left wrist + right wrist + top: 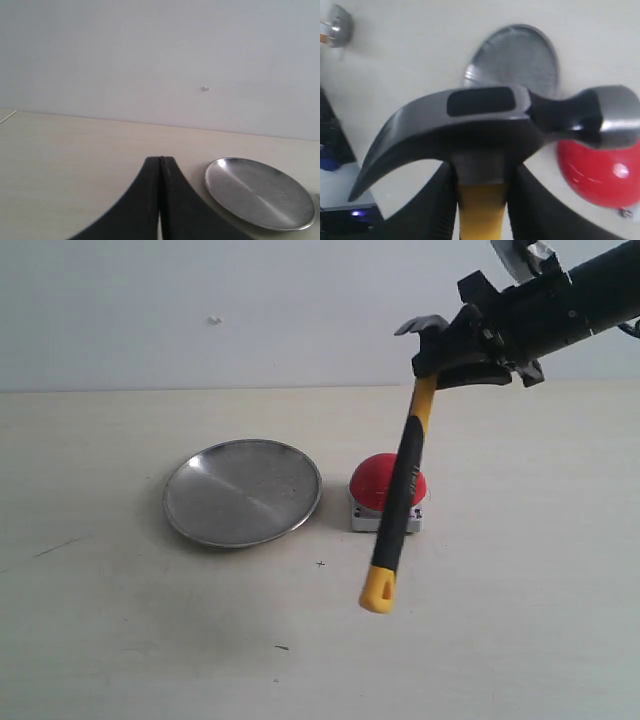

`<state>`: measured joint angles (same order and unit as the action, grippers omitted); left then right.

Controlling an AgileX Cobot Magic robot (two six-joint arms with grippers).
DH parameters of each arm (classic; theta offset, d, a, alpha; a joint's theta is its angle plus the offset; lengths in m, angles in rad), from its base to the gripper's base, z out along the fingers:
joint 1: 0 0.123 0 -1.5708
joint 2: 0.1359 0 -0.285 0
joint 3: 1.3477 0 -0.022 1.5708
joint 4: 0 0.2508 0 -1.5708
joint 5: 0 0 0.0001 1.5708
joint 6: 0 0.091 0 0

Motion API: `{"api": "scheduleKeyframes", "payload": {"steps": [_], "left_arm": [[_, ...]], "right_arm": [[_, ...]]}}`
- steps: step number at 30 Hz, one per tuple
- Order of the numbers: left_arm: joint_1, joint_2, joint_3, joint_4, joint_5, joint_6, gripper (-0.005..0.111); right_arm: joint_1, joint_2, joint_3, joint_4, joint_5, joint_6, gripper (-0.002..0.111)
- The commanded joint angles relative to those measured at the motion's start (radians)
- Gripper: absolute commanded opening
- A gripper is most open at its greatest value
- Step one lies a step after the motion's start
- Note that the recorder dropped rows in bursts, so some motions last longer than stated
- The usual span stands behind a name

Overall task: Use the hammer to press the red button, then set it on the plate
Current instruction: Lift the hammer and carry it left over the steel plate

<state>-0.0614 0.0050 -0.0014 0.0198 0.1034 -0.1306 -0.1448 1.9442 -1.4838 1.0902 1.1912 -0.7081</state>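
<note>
Right hand (432,372) we log as clamped on the claw hammer (404,480) just under its dark head, grip part-way closed around the yellow neck, well above the surface (120,640). Handle hangs down tilted, yellow looped end lowest. In the exterior view it crosses in front of the red button (372,488); we cannot tell if they touch. Metal plate (242,492) lies just beside the button on the surface. Left hand (160,195) is fully closed on nothing, plate ahead of it.
</note>
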Motion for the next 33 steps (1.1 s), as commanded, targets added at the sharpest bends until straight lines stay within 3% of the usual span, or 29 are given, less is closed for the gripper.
{"api": "scheduleKeyframes", "payload": {"steps": [1, 8, 15, 18, 20, 23, 33], "left_arm": [[0.003, -0.005, 0.001, 0.002, -0.008, -0.001, 0.0], [0.003, -0.005, 0.001, 0.002, -0.008, -0.001, 0.0], [0.003, -0.005, 0.001, 0.012, -0.019, 0.001, 0.0], [0.003, -0.005, 0.001, 0.01, -0.177, -0.158, 0.0], [0.003, -0.005, 0.001, 0.01, -0.223, -0.293, 0.0], [0.003, -0.005, 0.001, 0.01, -0.3, -0.369, 0.0], [0.003, -0.005, 0.001, 0.014, -0.688, -0.348, 0.0]], "right_arm": [[0.0, -0.024, 0.118, 0.357, 0.003, -0.22, 0.0], [0.006, -0.024, 0.279, 0.541, 0.03, -0.44, 0.0], [0.028, -0.025, 0.29, 0.562, 0.03, -0.468, 0.0], [0.074, -0.025, 0.29, 0.586, 0.03, -0.487, 0.0], [0.092, -0.025, 0.29, 0.601, 0.03, -0.489, 0.0], [0.111, -0.025, 0.29, 0.632, 0.03, -0.502, 0.0], [0.122, -0.025, 0.29, 0.645, 0.03, -0.52, 0.0]]}}
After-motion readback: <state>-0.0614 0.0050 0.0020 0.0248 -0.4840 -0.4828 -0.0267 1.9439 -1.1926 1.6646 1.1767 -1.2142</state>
